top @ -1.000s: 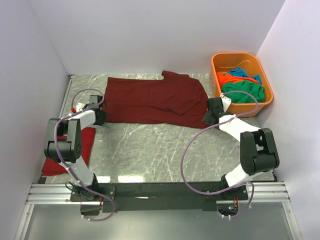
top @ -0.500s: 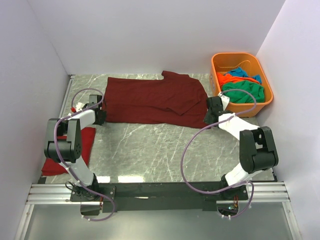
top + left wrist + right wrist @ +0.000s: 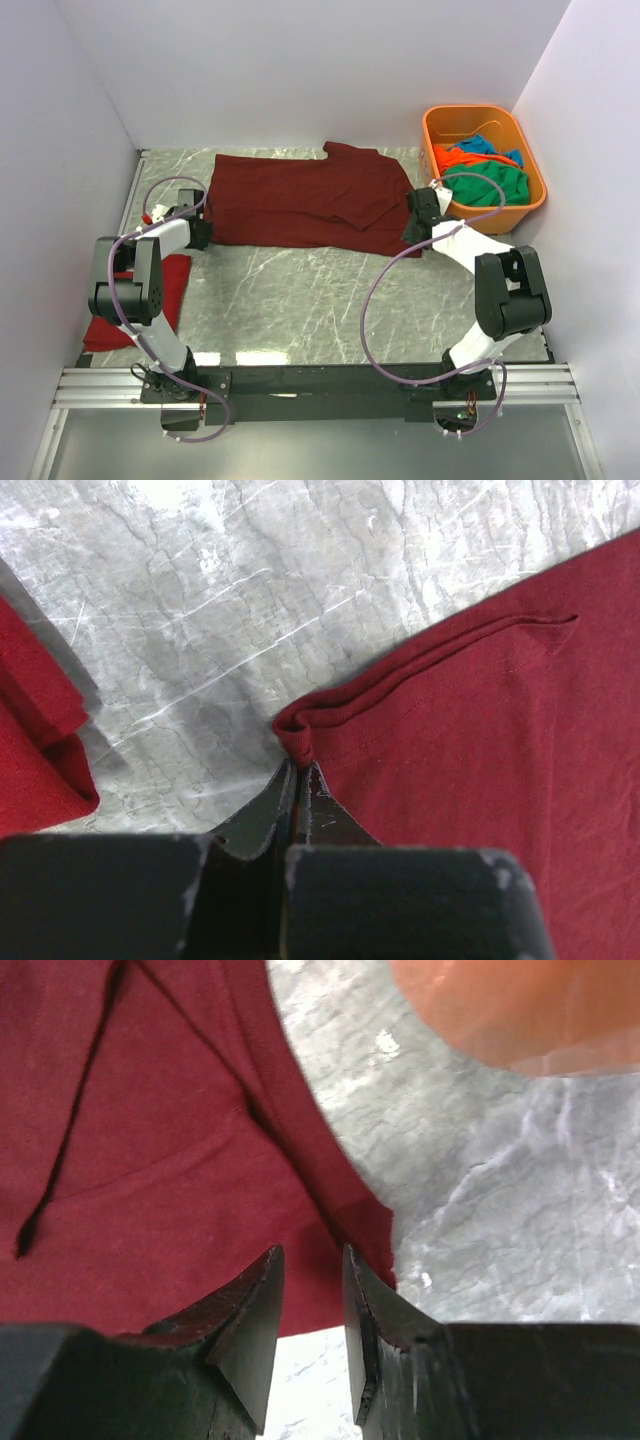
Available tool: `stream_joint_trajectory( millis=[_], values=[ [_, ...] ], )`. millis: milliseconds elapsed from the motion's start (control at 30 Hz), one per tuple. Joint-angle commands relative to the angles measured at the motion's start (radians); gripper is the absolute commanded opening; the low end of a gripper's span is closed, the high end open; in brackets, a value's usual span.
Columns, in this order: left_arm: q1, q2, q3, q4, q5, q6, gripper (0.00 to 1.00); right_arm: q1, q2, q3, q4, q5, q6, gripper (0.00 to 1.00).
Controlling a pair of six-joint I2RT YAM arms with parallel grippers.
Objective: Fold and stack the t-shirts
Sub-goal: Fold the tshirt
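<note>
A: How many shirts lay on the grey marbled tabletop (image 3: pixel 300 290)?
B: Two: one dark maroon cloth t-shirt (image 3: pixel 300 200) and one bright red cloth t-shirt (image 3: pixel 175 280).
A: And tubs?
B: One rigid orange plastic tub (image 3: pixel 470 110), with three more: one green cloth shirt (image 3: pixel 490 185), one orange cloth shirt (image 3: pixel 460 157), one blue cloth shirt (image 3: pixel 485 145).

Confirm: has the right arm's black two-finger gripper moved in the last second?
Yes. The right gripper shifted slightly left, away from the orange plastic tub, over the right edge of the dark maroon cloth t-shirt.
</note>
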State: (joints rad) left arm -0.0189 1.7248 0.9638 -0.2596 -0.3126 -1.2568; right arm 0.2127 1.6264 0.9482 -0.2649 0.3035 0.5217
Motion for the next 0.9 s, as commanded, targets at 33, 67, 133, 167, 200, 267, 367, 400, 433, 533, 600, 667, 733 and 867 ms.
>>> stream_joint_trajectory(
  millis=[33, 67, 133, 167, 200, 267, 367, 400, 433, 533, 600, 667, 733, 867],
  values=[
    [0.007, -0.001, 0.033, 0.005, 0.012, 0.014, 0.01, 0.024, 0.064, 0.006, -0.166, -0.078, -0.003, 0.38],
    [0.008, -0.001, 0.035, 0.006, 0.013, 0.014, 0.01, 0.024, 0.066, 0.011, -0.178, -0.076, -0.005, 0.39],
    [0.008, -0.001, 0.035, 0.006, 0.015, 0.014, 0.01, 0.033, 0.061, 0.024, -0.197, -0.043, -0.003, 0.39],
    [0.01, 0.001, 0.035, 0.008, 0.017, 0.014, 0.01, 0.039, 0.061, 0.03, -0.218, -0.024, -0.009, 0.39],
    [0.008, 0.001, 0.036, 0.011, 0.02, 0.014, 0.01, 0.046, 0.059, 0.035, -0.226, -0.002, -0.009, 0.4],
    [0.01, 0.004, 0.035, 0.016, 0.024, 0.013, 0.01, 0.057, 0.064, 0.043, -0.243, 0.038, -0.015, 0.4],
    [0.01, 0.013, 0.035, 0.02, 0.03, 0.011, 0.01, 0.056, 0.072, 0.052, -0.254, 0.062, -0.02, 0.4],
    [0.01, 0.018, 0.036, 0.02, 0.035, 0.013, 0.01, 0.057, 0.072, 0.05, -0.254, 0.062, -0.02, 0.4],
    [0.011, 0.018, 0.038, 0.02, 0.036, 0.013, 0.01, 0.056, 0.073, 0.052, -0.252, 0.057, -0.023, 0.41],
    [0.013, 0.019, 0.039, 0.023, 0.04, 0.013, 0.01, 0.057, 0.089, 0.072, -0.258, 0.059, -0.022, 0.41],
    [0.014, 0.019, 0.041, 0.023, 0.041, 0.014, 0.01, 0.057, 0.105, 0.092, -0.266, 0.068, -0.026, 0.41],
    [0.016, 0.018, 0.041, 0.022, 0.043, 0.014, 0.01, 0.057, 0.113, 0.106, -0.283, 0.083, -0.023, 0.42],
    [0.014, 0.013, 0.036, 0.026, 0.044, 0.014, 0.01, 0.057, 0.115, 0.118, -0.28, 0.101, -0.025, 0.42],
    [0.014, 0.015, 0.029, 0.033, 0.049, 0.013, 0.01, 0.056, 0.119, 0.13, -0.27, 0.105, -0.023, 0.45]
  ],
)
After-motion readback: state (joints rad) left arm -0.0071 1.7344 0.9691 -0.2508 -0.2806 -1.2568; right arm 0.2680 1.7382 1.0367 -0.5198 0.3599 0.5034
